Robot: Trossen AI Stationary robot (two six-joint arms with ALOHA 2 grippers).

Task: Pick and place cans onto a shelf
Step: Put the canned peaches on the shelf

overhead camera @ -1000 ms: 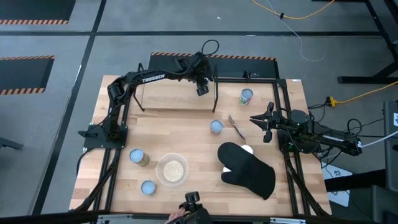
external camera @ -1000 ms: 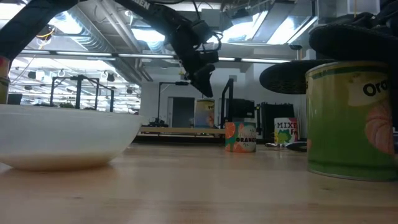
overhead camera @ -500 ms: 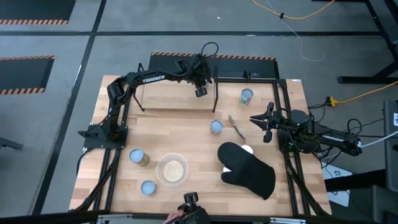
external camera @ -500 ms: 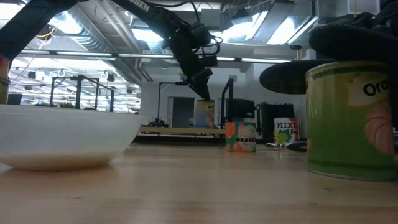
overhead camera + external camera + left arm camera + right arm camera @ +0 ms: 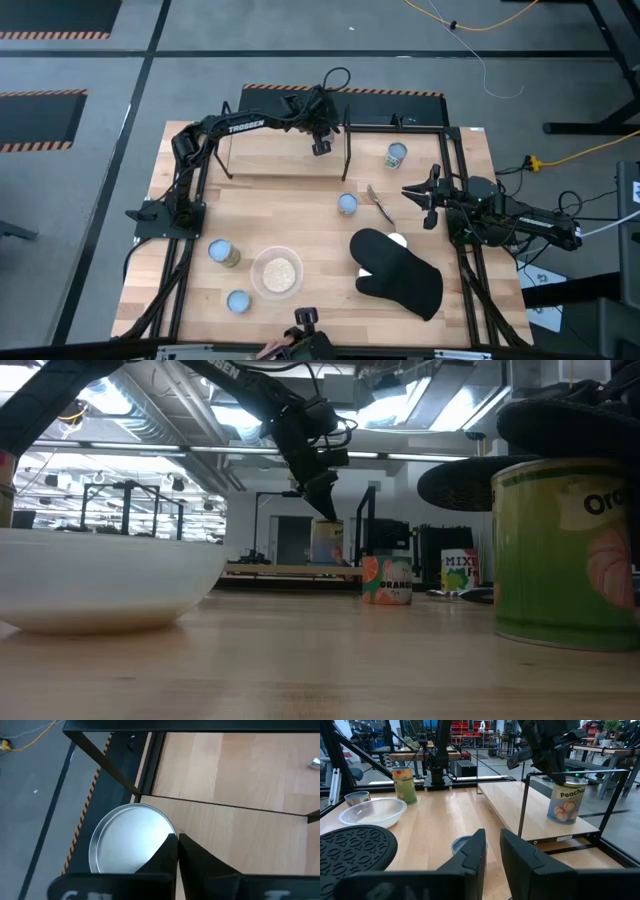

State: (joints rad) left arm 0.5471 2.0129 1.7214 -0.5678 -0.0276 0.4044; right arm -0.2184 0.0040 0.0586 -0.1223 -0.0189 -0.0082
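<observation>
On the shelf point(image 5: 285, 150), at its right-hand end, one peach-labelled can point(image 5: 565, 799) is seen standing upright, set close to a black corner post so that the remaining board is left free for others. Above it, the left gripper point(image 5: 320, 147) is held with its fingers point(image 5: 165, 857) pressed together and nothing between them; the can's silver lid point(image 5: 131, 837) lies just beside them, untouched. Placement is judged done for this item.

Remaining cans on the worktop point(image 5: 300, 210): one near the shelf's right point(image 5: 396, 154), one mid-board point(image 5: 347, 204), two at the left front point(image 5: 222, 252) point(image 5: 238, 301) beside a clear bowl of grain point(image 5: 276, 272).

Right gripper point(image 5: 428, 194): parked at the right edge, fingers narrowly parted, holding nothing. A black oven mitt point(image 5: 398, 272) lies nearby.
</observation>
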